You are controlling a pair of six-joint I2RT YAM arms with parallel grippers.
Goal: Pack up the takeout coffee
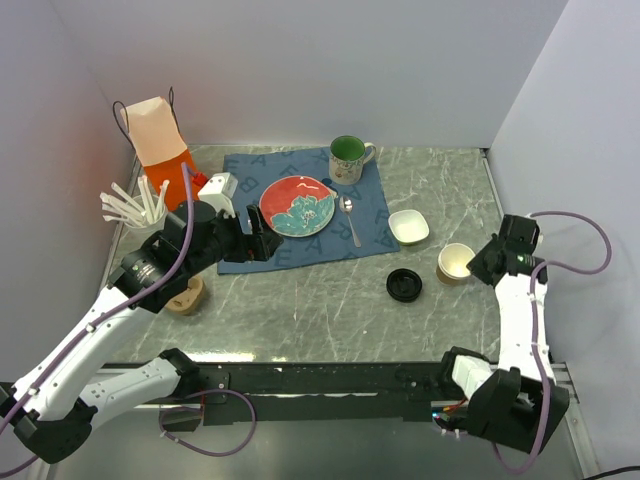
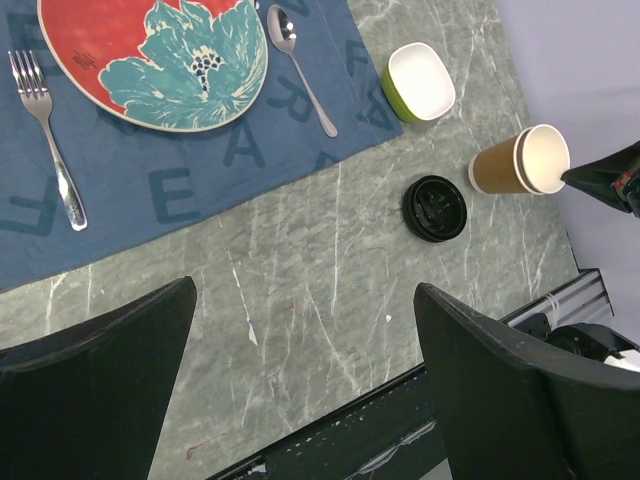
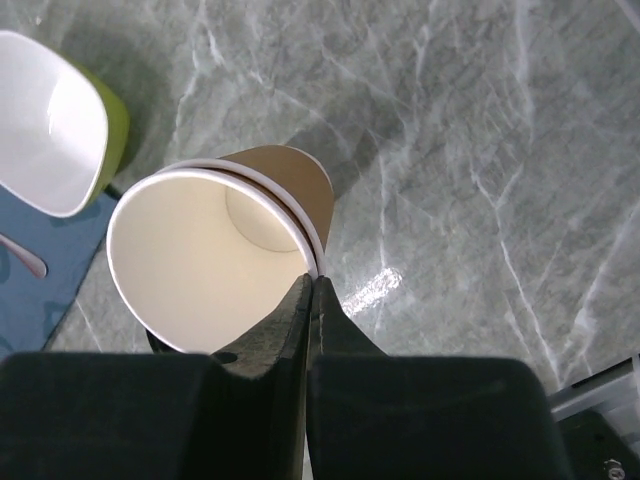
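Right wrist view: my right gripper (image 3: 312, 292) pinches the rim of a lidless tan paper cup (image 3: 200, 260); a white, green-sided bowl (image 3: 50, 120) sits nearby on the grey marble tabletop (image 3: 480, 150).

The left white-and-black arm (image 1: 105, 320) extends forward and inward. The left black two-finger tool (image 1: 265, 238) points mostly forward with its jaws spread wide. The right white-and-black arm (image 1: 522, 310) rises with a bent elbow and its wrist turned inward. The right black two-finger tool (image 3: 312, 285) has its jaws pressed together.

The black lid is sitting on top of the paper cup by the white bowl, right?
Not quite. The lid lies flat on the table beside the cup, not on top of it. The left wrist view shows this. The cup is by the white bowl.
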